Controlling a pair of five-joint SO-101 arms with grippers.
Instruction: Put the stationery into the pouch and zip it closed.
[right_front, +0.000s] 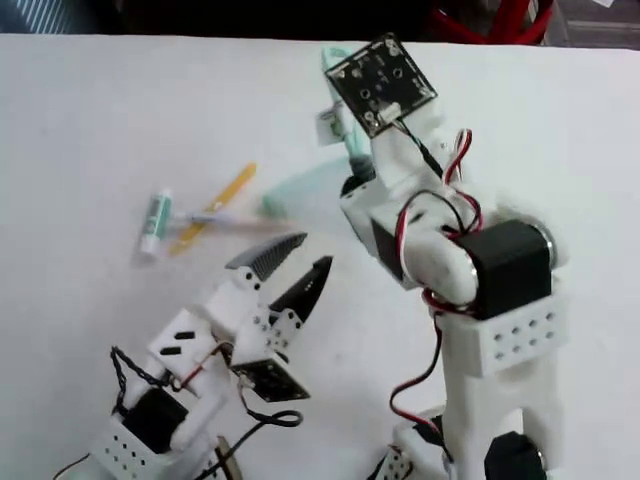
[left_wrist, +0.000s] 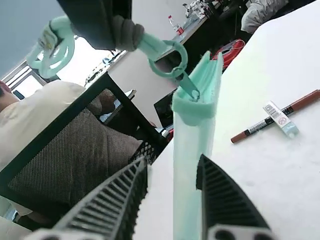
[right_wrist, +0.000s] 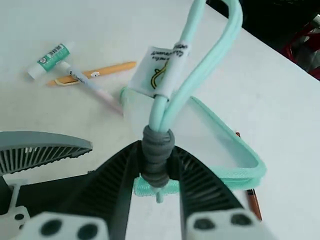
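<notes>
Several pens (right_wrist: 100, 70) outside pouch (right_wrist: 220, 142), right hand (right_wrist: 156, 155) clamped on its cord (right_wrist: 200, 75), left hand (left_wrist: 172, 162) spread open

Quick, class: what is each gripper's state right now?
Left gripper: open, holding nothing.
Right gripper: closed on the pouch cord.

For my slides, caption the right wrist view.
Right gripper shut on the cord knot of the mint pouch, pens and a tube on the table.
</notes>
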